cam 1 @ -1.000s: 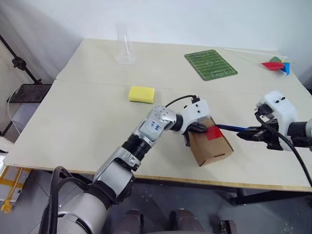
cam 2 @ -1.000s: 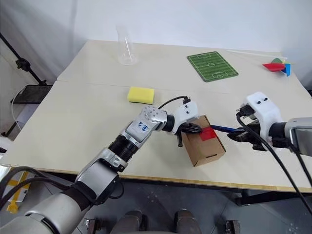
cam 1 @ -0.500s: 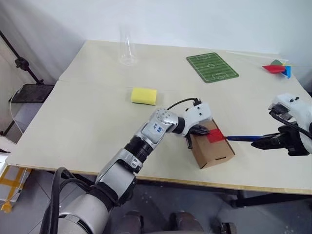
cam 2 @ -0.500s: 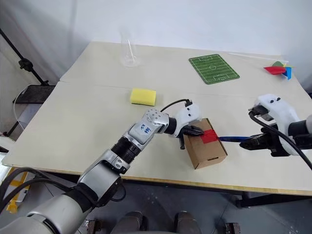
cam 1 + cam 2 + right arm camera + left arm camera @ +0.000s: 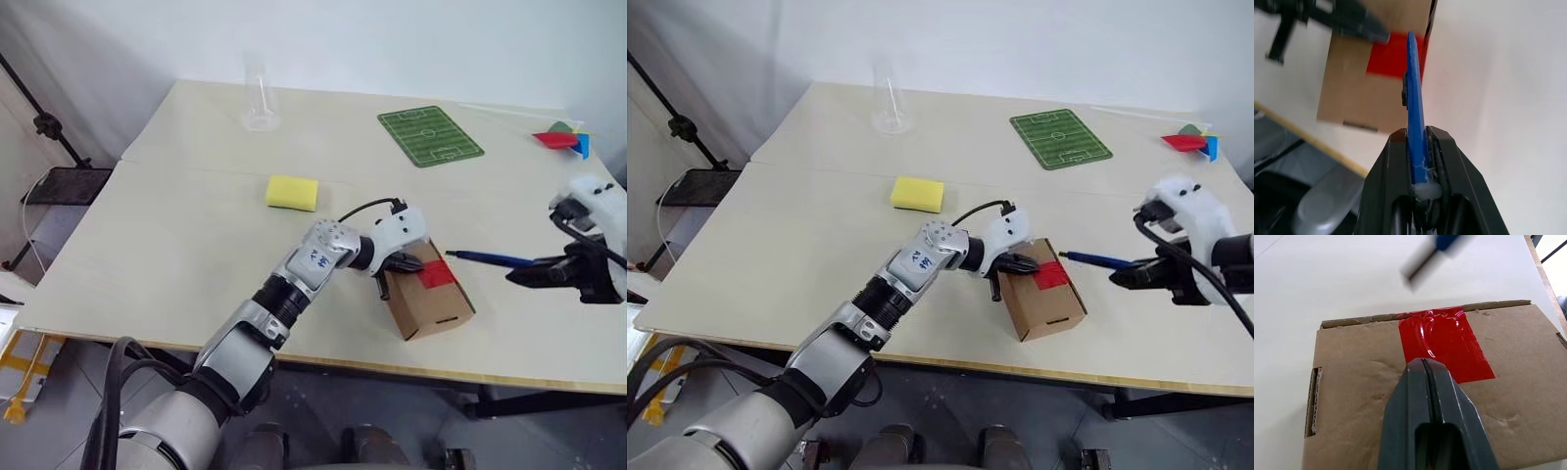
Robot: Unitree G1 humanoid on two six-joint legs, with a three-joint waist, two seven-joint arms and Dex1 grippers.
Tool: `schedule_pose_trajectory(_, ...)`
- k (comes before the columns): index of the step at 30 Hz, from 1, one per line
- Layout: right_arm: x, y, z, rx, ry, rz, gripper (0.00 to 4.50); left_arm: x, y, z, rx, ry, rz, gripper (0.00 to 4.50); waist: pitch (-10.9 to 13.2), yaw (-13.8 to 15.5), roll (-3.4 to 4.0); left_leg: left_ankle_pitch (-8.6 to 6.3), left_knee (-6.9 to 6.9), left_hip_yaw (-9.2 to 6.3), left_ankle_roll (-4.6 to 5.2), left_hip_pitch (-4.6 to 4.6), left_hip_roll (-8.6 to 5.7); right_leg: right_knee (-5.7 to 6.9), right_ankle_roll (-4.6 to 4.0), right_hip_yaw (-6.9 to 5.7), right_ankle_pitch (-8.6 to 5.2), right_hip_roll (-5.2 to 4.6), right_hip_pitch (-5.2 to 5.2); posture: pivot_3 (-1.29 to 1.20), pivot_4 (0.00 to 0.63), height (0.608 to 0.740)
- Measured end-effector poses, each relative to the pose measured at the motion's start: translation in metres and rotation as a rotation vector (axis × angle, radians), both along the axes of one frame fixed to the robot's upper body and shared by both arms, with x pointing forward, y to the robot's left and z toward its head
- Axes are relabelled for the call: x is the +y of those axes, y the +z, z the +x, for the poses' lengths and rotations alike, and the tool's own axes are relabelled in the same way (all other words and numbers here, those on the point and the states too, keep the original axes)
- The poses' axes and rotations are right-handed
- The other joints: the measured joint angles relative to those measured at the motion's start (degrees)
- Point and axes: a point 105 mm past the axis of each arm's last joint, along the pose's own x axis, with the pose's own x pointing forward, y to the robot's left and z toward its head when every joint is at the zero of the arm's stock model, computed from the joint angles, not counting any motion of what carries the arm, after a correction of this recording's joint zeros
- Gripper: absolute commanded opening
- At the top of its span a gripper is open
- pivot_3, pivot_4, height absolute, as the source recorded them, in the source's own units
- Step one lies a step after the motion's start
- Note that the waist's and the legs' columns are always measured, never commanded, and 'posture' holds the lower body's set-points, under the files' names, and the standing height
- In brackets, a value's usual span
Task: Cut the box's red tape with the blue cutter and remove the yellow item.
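The box [image 5: 429,300] sits near the front edge of the pale table [image 5: 176,245], a small brown corrugated carton with a slot cut into its end face and the red tape [image 5: 435,273] lying glossy and wrinkled across its top seam. The left gripper [image 5: 400,262] rests on the carton's top at the tape's edge, its two black fingers pressed flat together with nothing between them; in the left wrist view their tips sit right on the tape's near border. The blue cutter [image 5: 488,258] hangs in the air to the right of the box, a slim, flat-sided stick pinched at its far end by the right gripper [image 5: 537,273], whose fingers are squeezed tight on the handle. The cutter's tip points toward the tape but stands clear of the carton, with a gap of bare table showing under it. Behind the box lies a soft yellow sponge [image 5: 292,192], rectangular with rounded corners, and further back from the box a clear plastic cylinder [image 5: 258,93] stands upright beside a flat green mat [image 5: 431,135] printed as a football pitch.
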Motion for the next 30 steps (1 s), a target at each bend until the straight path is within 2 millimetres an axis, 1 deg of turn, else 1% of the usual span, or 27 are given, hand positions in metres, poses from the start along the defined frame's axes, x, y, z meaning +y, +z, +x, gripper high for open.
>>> schedule_pose_trajectory(2, 0.001, -0.001, 0.005, -0.019, 0.002, 0.001, 0.17, 0.000, 0.000, 0.000, 0.001, -0.001, 0.000, 0.00, 0.00, 0.05, 0.00, 0.00, -0.03, 0.00, -0.01, 0.00, 0.00, -0.05, 0.00, 0.00, 0.00, 0.00, 0.00, 0.00, 0.150, 0.740)
schedule_pose_trajectory(6, 0.006, -0.017, 0.012, 0.000, 0.017, 0.014, 0.17, -0.001, 0.000, -0.001, 0.001, -0.004, -0.002, 0.00, 0.01, 0.23, 0.02, 0.09, -0.03, 0.00, -0.16, -0.03, -0.01, -0.07, 0.01, 0.00, 0.00, 0.00, -0.02, 0.00, 0.150, 0.740)
schedule_pose_trajectory(9, 0.007, -0.022, 0.015, 0.000, 0.021, 0.015, 0.17, -0.002, 0.000, -0.001, 0.002, -0.006, -0.003, 0.00, 0.01, 0.32, 0.02, 0.10, -0.04, 0.00, -0.18, -0.04, 0.00, -0.06, 0.01, -0.01, 0.00, 0.00, -0.04, 0.00, 0.150, 0.740)
schedule_pose_trajectory(15, 0.005, -0.027, 0.017, 0.004, 0.014, -0.009, 0.17, -0.001, 0.000, -0.001, 0.001, -0.006, -0.003, 0.00, 0.01, 0.30, 0.02, 0.11, -0.04, 0.00, -0.19, -0.04, 0.00, -0.07, 0.01, -0.01, 0.00, 0.00, -0.04, 0.00, 0.150, 0.740)
schedule_pose_trajectory(21, -0.002, -0.030, 0.015, 0.018, -0.008, -0.027, 0.17, -0.001, 0.000, -0.002, 0.002, -0.007, -0.006, 0.00, 0.01, 0.30, 0.02, 0.11, -0.08, 0.00, -0.20, -0.04, 0.00, -0.11, 0.01, -0.01, 0.00, 0.00, -0.04, 0.00, 0.150, 0.740)
schedule_pose_trajectory(24, -0.003, -0.029, 0.014, 0.016, -0.008, -0.028, 0.17, -0.001, 0.000, -0.002, 0.002, -0.007, -0.006, 0.00, 0.01, 0.30, 0.02, 0.11, -0.09, 0.00, -0.20, -0.04, 0.00, -0.11, 0.01, -0.02, 0.00, 0.00, -0.04, 0.00, 0.150, 0.740)
schedule_pose_trajectory(27, -0.003, -0.034, 0.013, 0.032, -0.006, -0.019, 0.17, -0.001, 0.000, -0.002, 0.002, -0.007, -0.007, 0.00, 0.01, 0.30, 0.02, 0.11, -0.09, 0.00, -0.20, -0.04, -0.01, -0.12, 0.01, -0.02, 0.01, 0.00, -0.04, 0.00, 0.150, 0.740)
schedule_pose_trajectory(30, -0.003, -0.035, 0.012, 0.030, -0.004, -0.018, 0.17, -0.001, 0.000, -0.002, 0.002, -0.007, -0.007, 0.00, 0.00, 0.31, 0.03, 0.11, -0.09, 0.00, -0.20, -0.04, 0.00, -0.12, 0.01, -0.03, 0.01, 0.00, -0.04, 0.00, 0.150, 0.740)
